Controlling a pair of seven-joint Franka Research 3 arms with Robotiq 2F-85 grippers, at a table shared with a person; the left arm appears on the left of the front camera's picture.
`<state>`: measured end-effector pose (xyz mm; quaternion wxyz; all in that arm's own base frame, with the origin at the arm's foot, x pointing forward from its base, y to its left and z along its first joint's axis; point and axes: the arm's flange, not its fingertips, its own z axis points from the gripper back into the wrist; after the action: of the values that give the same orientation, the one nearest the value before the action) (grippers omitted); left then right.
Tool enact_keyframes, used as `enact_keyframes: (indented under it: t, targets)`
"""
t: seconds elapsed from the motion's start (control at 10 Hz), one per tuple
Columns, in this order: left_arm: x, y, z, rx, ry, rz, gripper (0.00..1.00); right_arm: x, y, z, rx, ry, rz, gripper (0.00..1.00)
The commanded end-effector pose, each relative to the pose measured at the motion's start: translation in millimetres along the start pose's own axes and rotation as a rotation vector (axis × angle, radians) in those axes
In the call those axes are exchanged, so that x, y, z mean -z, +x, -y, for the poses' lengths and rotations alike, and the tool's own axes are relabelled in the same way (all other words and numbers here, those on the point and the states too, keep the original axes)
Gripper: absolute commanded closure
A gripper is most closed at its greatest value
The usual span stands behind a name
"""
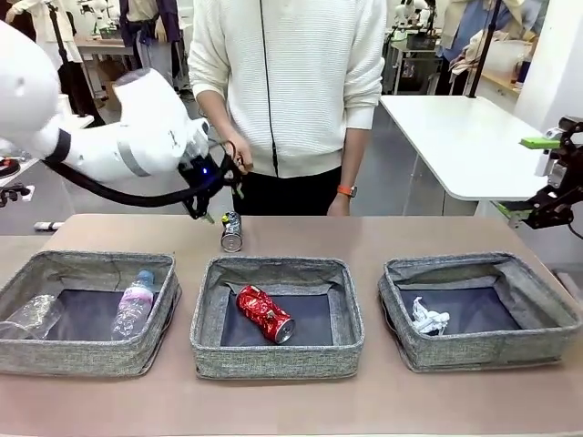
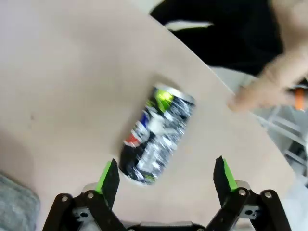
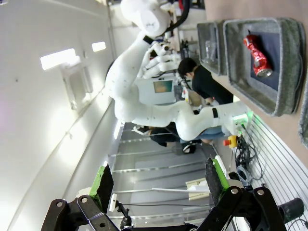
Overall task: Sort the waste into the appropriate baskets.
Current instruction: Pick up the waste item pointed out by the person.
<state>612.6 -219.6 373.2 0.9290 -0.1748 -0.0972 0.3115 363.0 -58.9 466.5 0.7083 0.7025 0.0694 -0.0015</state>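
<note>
Dark printed can (image 2: 156,134): laid flat on the table (image 1: 301,232), behind the middle basket (image 1: 277,357). Left gripper (image 2: 166,177): fingers spread wide, nothing held. Right gripper (image 3: 156,180): likewise spread, empty. Risk judged: can rolled aside by one-sided finger contact.

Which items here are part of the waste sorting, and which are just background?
Part of the job:
- dark printed can lying on the table, below and ahead of the open left tool fingers
- red can in middle basket
- two bottles in left basket
- paper wad in right basket

Background:
- white side table
- person's hand
</note>
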Motion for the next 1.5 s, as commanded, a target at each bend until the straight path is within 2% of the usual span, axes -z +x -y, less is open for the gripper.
enact_keyframes:
  t: [0.0,0.2,0.4,0.7,1.0,1.4]
  targets:
    - [-11.3,0.0,13.0,0.086,0.156,0.053,0.00,2.0,-1.0,-1.4,-0.007,-0.002,0.007,0.00]
    - [-4.8,-5.5,4.4,0.207,0.118,0.089,0.00,2.0,-1.0,-1.4,-0.007,-0.002,0.007,0.00]
    - [3.1,-11.3,1.6,0.274,0.136,0.044,0.00,2.0,-1.0,-1.4,-0.007,-0.002,0.007,0.00]
    - [17.0,-10.4,-2.8,0.384,0.083,-0.030,0.00,2.0,-1.0,-1.4,-0.007,-0.002,0.007,0.00]
    - [43.7,-8.2,-2.8,0.420,0.120,-0.060,0.00,2.0,-1.0,-1.4,-0.007,-0.002,0.007,0.00]
    - [53.1,-7.0,-1.3,0.432,0.084,-0.066,0.00,2.0,-1.0,-1.4,-0.007,-0.002,0.007,0.00]
